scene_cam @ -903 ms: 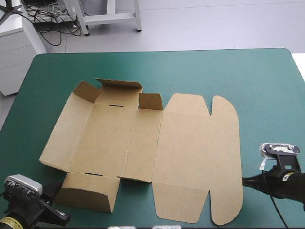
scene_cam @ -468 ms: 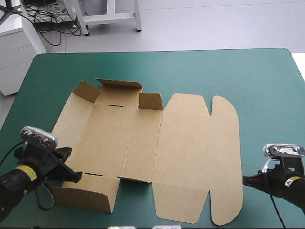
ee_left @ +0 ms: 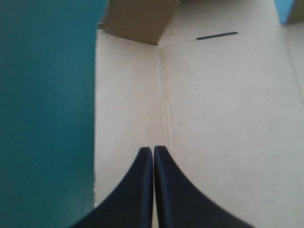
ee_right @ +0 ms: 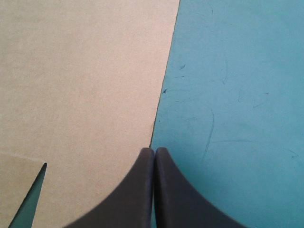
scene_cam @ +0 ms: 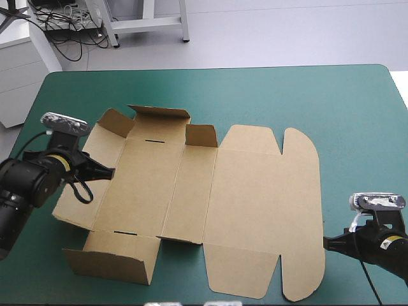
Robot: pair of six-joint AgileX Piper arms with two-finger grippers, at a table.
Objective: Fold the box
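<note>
Your left gripper (scene_cam: 108, 171) (ee_left: 153, 151), at the frame's left, has its black fingers pressed together into one point, holding nothing, over the box's (scene_cam: 204, 191) left panel beside a crease. Your right gripper (scene_cam: 325, 241) (ee_right: 154, 151), lower right, is likewise closed and empty, its tip at the board's straight edge. The box lies mid-table as a flat, matte brown sheet with rounded flaps on its right and small flaps raised on its left; bare teal-green cover (scene_cam: 306, 95) runs wide along the top and right.
</note>
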